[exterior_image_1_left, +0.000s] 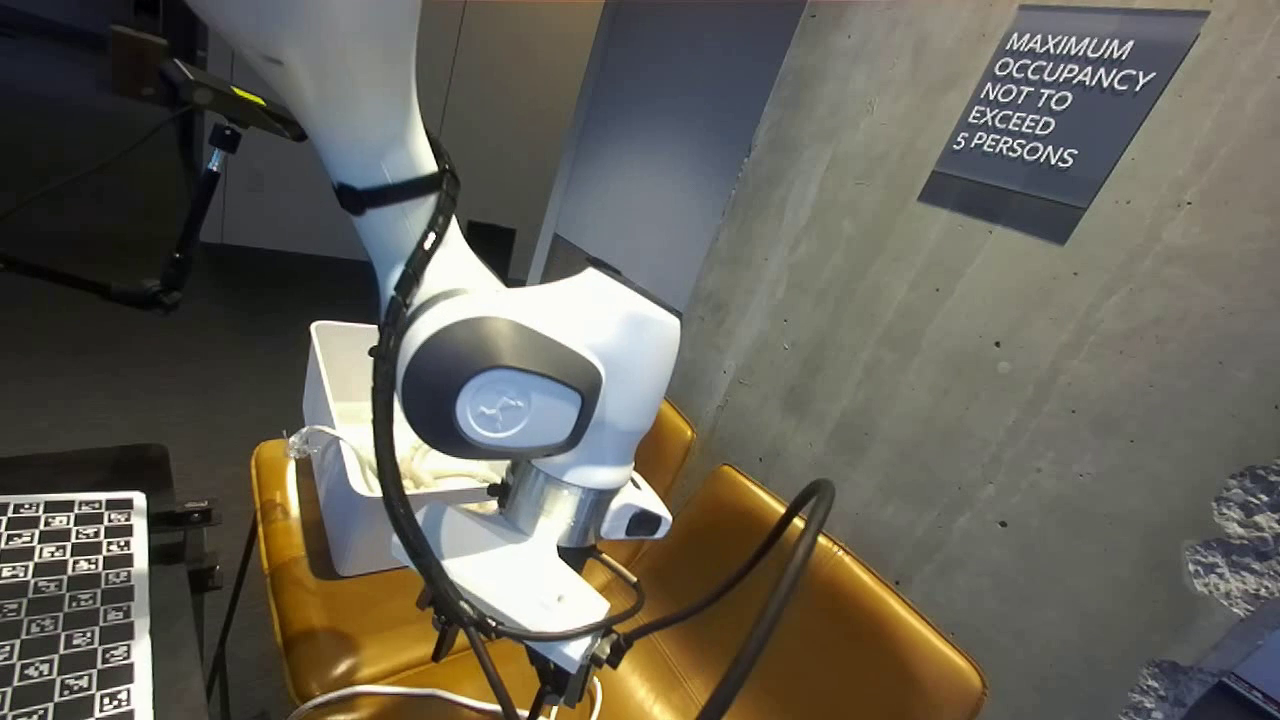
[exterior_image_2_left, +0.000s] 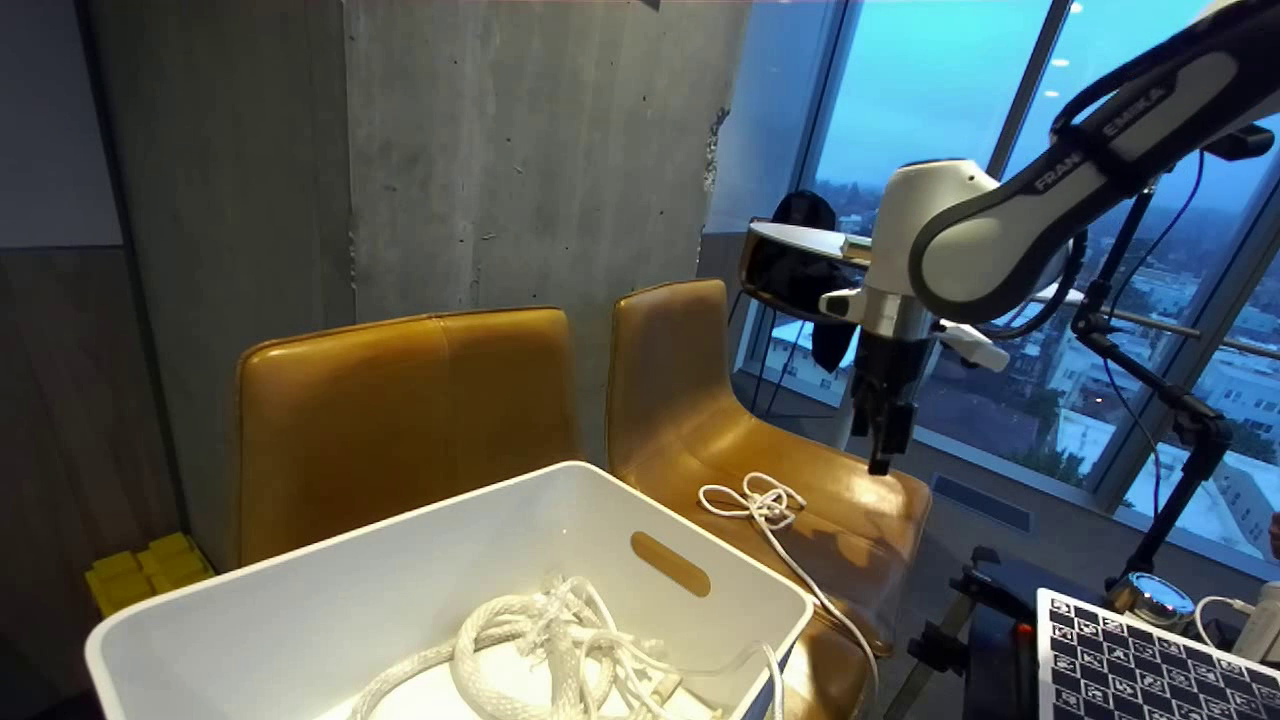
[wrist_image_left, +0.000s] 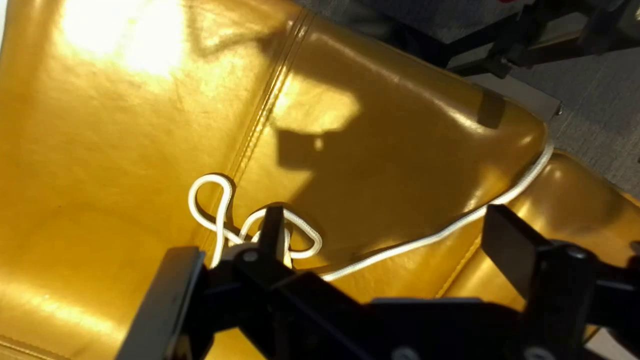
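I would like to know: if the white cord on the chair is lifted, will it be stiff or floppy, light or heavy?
The white cord is probably floppy: it lies in loose loops on the seat. It looks thin, so it should be light. It crosses over itself, so the loops may lift as one tangle.

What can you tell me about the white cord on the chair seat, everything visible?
The white cord looks like round braided fabric. Part of it is gathered into loose loops, perhaps knotted, and in the wrist view the gripper covers some of that bunch. From there it runs slack in a single curve across the tan, leather-look chair seat to its edge beside the neighbouring seat, beyond which I cannot trace it. It lies on the seat; the open gripper hangs above without touching it.
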